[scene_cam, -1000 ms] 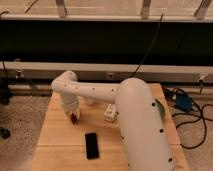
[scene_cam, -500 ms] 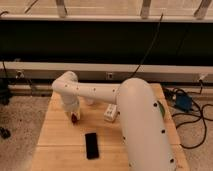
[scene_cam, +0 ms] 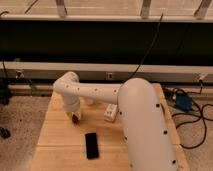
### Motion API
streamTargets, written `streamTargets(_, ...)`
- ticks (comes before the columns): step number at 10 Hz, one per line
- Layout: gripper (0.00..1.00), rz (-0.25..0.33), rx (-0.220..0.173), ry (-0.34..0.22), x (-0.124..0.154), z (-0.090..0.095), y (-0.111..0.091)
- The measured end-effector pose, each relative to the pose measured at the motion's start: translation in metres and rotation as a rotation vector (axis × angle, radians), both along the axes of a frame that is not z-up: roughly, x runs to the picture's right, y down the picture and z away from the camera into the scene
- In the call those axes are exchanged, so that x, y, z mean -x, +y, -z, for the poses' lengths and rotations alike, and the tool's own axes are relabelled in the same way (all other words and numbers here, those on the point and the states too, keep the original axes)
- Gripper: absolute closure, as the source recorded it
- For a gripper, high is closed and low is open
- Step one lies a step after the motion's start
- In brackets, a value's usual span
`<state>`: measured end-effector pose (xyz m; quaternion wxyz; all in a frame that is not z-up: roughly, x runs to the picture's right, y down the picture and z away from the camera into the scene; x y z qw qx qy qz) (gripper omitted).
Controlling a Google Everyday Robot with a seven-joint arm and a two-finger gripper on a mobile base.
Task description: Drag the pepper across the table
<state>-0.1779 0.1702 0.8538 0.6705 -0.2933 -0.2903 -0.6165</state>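
Pale wooden table (scene_cam: 55,136), with the gripper (scene_cam: 75,115) down at the pepper (scene_cam: 75,119).

From where I stand, the gripper sits just behind and left of the black phone (scene_cam: 91,145), right over the tiny dark red pepper. I cannot tell whether it is spread or pinching. The pepper rests on the planks, near the phone. The white arm (scene_cam: 95,92) bends down to it. A small white box (scene_cam: 111,112) lies behind and right of the phone. Farther right of the phone, a blue object (scene_cam: 182,101) and cables lie on the speckled floor (scene_cam: 22,120).
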Motion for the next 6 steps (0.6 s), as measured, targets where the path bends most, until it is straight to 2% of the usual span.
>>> streamTargets(6, 1.00, -0.011, -0.002, 0.010, -0.0078, 0.0002, 0.0007)
